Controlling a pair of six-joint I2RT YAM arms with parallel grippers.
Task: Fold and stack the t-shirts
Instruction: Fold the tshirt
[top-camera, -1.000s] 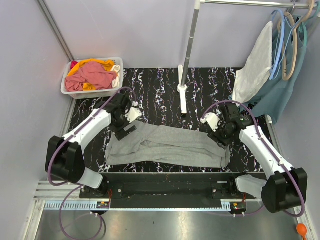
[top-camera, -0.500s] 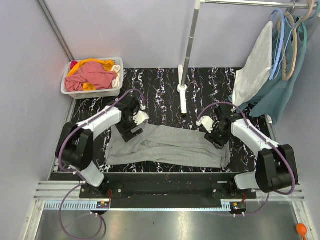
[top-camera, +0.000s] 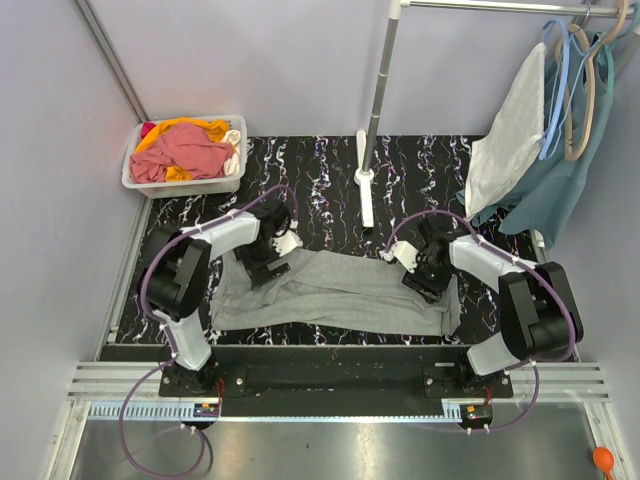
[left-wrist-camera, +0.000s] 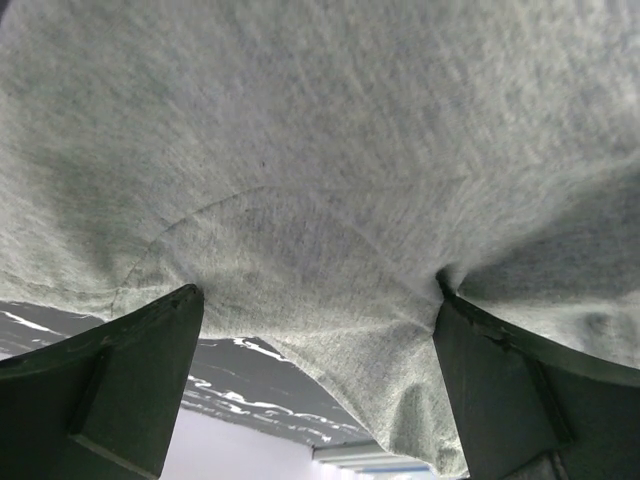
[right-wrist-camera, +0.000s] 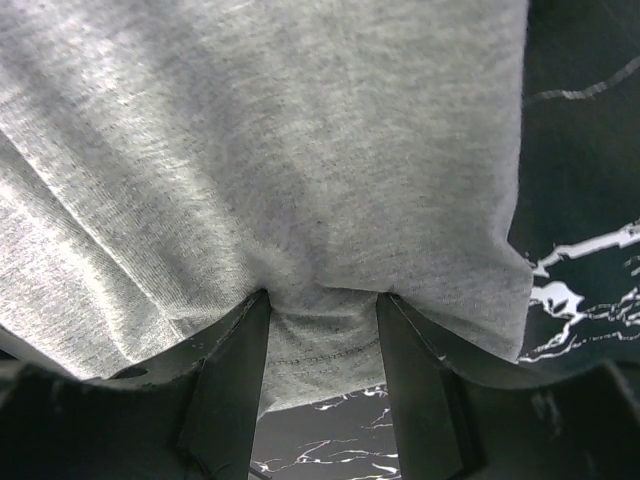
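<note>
Since the grey t-shirt (top-camera: 335, 292) lies flat on the counter (top-camera: 330, 165) before the rack pole (top-camera: 375, 120), the left tool (top-camera: 268, 262) gapes on it left of the pole, the right tool (top-camera: 418, 272) opposite, hold unclear, probably prepping a fold.

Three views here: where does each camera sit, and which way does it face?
Top: above and behind, looking down on the table; left arm and right arm whole.
Left wrist: close over the grey shirt; its fingers wide apart.
Right wrist: close on the shirt's hem; its fingers either side of it.
Shared: all three show the grey shirt.
</note>
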